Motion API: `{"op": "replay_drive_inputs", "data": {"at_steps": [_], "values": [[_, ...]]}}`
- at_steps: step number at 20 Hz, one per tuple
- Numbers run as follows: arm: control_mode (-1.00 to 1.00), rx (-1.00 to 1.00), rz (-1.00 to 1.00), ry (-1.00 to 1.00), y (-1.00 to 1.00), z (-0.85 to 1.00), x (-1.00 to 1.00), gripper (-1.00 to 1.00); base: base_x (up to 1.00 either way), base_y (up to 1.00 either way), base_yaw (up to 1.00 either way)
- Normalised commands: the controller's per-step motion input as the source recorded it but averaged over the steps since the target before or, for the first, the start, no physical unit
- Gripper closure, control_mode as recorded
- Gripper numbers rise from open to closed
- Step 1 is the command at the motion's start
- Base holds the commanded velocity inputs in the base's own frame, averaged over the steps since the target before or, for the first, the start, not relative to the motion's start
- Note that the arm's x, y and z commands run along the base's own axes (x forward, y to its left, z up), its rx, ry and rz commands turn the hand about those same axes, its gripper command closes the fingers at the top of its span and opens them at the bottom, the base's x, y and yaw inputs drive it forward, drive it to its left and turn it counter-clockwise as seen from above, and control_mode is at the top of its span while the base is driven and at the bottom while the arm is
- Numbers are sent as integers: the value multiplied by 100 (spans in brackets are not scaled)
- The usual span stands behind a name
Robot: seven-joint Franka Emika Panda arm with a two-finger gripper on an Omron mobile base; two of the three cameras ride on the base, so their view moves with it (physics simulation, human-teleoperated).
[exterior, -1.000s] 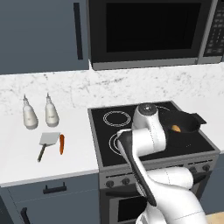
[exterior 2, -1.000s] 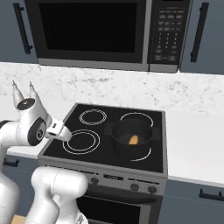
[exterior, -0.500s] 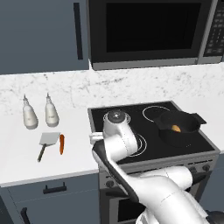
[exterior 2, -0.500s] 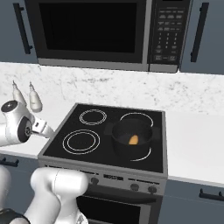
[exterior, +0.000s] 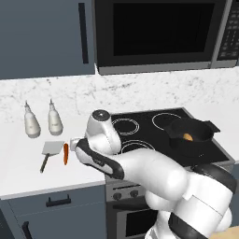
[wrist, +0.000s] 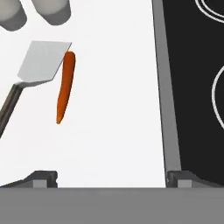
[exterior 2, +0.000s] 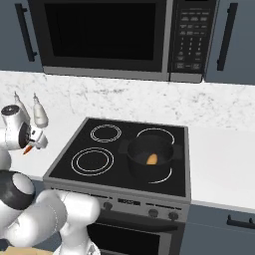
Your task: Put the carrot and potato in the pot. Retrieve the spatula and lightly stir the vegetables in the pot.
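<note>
the arm reaches left over the white surface (exterior: 28, 163), with the claw (wrist: 111, 177) hovering above bare surface between the carrot (wrist: 65, 86) and the stove edge (wrist: 162, 92). its two tips stand far apart and hold nothing, so the claw is released, presumably ready to drop over the carrot. the carrot lies flat, thick end toward the two white bottles (exterior: 42, 123), its top just touching or just beside the corner of the spatula (wrist: 41, 63) blade; which cannot be told. a pinch across the carrot's middle looks wise, away from the blade. the spatula lies flat beside it, handle trailing toward the surface's front edge, untouched.

the pot (exterior 2: 149, 155) sits on the stove's right front burner, a short handle on each side. inside it lies the potato (exterior 2: 152, 159), alone on the pot's floor. by this judgement one vegetable is placed; carrot and stirring remain.
</note>
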Motion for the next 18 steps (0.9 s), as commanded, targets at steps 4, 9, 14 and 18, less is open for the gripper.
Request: {"op": "replay_drive_inputs", "data": {"at_steps": [4, 9, 14, 18], "values": [[-100, -4, 2, 21, 96, -26, 51, -100, 0, 0, 0], [-100, -1, 0, 24, 49, -41, 48, -100, 0, 0, 0], [-100, -3, 0, 6, 31, -46, 18, -100, 0, 0, 0], [-100, -10, 0, 0, 27, -60, 4, -100, 0, 0, 0]]}}
